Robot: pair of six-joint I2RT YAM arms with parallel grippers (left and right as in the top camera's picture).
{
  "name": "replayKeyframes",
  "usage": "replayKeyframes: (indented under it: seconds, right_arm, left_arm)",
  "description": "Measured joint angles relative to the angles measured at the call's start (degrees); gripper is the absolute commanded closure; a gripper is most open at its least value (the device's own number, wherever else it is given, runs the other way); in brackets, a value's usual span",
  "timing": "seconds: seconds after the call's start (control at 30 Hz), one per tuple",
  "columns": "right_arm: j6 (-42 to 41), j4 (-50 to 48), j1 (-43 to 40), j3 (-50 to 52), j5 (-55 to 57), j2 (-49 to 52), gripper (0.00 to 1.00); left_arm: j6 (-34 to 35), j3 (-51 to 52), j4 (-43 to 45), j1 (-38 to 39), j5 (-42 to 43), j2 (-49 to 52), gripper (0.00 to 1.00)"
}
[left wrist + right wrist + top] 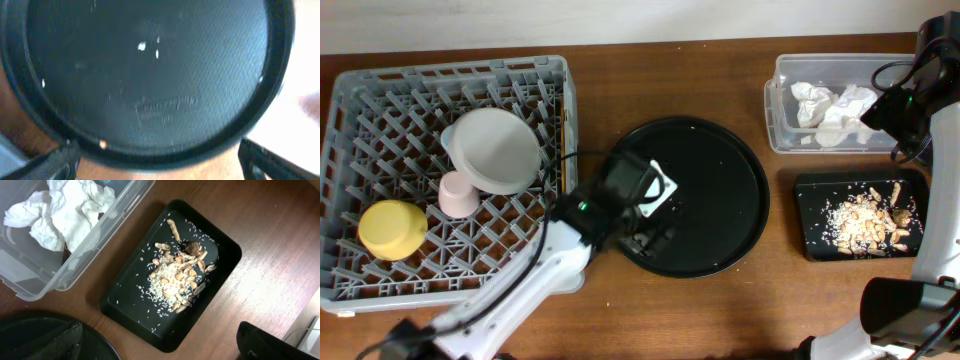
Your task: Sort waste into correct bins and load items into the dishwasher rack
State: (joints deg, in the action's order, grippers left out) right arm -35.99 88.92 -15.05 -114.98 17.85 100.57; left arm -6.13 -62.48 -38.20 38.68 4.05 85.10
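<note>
Overhead, the grey rack (pixel 450 68) filled the 9 o'clock side of the wooden table (pixel 620 90). Among its pegs lay the pale plate (pixel 498 148), with the pink cup (pixel 457 193) touching it at 7 o'clock and the yellow bowl (pixel 392 227) near the cup at 8 o'clock. A round black tray (pixel 730 190) sat at the centre. At 2 o'clock stood the clear tub (pixel 780 110) holding crumpled white napkins (pixel 830 108). Just below it, at 4 o'clock, the small black tray (pixel 815 240) held a heap of beige food scraps (pixel 870 215) with loose crumbs around it. In the left wrist view the left gripper (pixel 160 165) hung over the round tray's rim, its two fingers spread wide apart and holding nothing; a few pale specks (pixel 142 46) dotted the tray's floor. In the right wrist view the right gripper (pixel 155 345) hung above the tub and the small tray, its fingers likewise wide apart and empty.
</note>
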Motion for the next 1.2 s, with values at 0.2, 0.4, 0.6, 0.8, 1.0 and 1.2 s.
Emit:
replayKeyframes:
  seconds: [0.2, 0.4, 0.6, 0.8, 1.0, 1.2]
  right_arm:
    - [0.02, 0.07, 0.00, 0.00, -0.04, 0.00, 0.01]
    - [0.00, -0.04, 0.00, 0.00, -0.04, 0.00, 0.01]
    - [-0.02, 0.04, 0.00, 0.00, -0.04, 0.00, 0.01]
    - [0.00, 0.09, 0.00, 0.00, -0.04, 0.00, 0.01]
    - [0.04, 0.04, 0.00, 0.00, -0.04, 0.00, 0.01]
    - [-0.02, 0.04, 0.00, 0.00, -0.04, 0.00, 0.01]
  left_arm:
    - [-3.52, 12.04, 12.63, -3.13, 1.07, -12.39, 0.01]
    - [-4.22, 25.68, 22.23, -17.55, 6.62, -28.74, 0.01]
    - [-4.28, 30.18, 17.81, -24.74, 7.58, -50.40, 0.01]
    - [-4.09, 32.94, 16.44, -25.31, 2.32, -57.02, 0.01]
    - [1.31, 44.46, 23.67, -29.05, -1.42, -64.98, 0.01]
    - [4.57, 54.18, 37.44, -30.91, -2.23, -72.70, 0.01]
